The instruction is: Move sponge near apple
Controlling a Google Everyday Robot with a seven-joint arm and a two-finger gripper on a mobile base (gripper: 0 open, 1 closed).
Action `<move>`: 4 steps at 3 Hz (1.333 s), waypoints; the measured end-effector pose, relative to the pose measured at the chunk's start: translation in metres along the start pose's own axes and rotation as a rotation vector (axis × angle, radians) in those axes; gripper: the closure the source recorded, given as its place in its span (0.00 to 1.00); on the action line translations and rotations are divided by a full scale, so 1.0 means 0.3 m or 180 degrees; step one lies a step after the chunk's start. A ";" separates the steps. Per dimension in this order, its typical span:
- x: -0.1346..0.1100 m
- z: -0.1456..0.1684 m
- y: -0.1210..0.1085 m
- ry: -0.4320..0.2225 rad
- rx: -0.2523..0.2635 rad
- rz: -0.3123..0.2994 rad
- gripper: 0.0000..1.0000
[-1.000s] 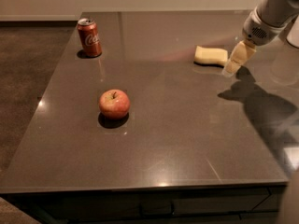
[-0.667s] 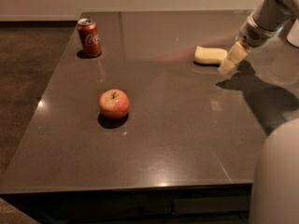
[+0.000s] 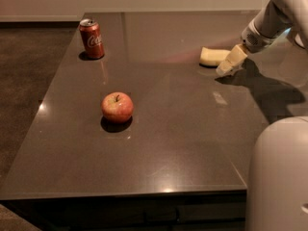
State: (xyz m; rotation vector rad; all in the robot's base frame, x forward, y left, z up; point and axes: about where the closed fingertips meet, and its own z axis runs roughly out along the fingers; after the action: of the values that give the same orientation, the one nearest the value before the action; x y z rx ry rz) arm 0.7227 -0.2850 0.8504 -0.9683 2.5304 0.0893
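Note:
The pale yellow sponge (image 3: 212,56) lies on the dark table at the right rear. The red apple (image 3: 117,107) with its dark stem sits near the table's middle, left of centre and well apart from the sponge. My gripper (image 3: 229,63) reaches in from the upper right and sits low over the table right beside the sponge's right end, partly in front of it.
A red soda can (image 3: 92,38) stands upright at the table's rear left. The table's front edge (image 3: 125,192) runs across the bottom. A white rounded part of my arm (image 3: 279,177) fills the lower right corner.
My gripper has moved left and down toward the sponge's right end. The white arm part has come up in the lower right corner. Sponge, apple and can have not moved.

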 end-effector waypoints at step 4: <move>-0.107 0.081 0.071 -0.0259 -0.0202 0.0140 0.39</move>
State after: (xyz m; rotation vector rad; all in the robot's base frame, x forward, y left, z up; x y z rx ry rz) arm 0.7391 -0.2439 0.8398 -0.9144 2.4880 0.2190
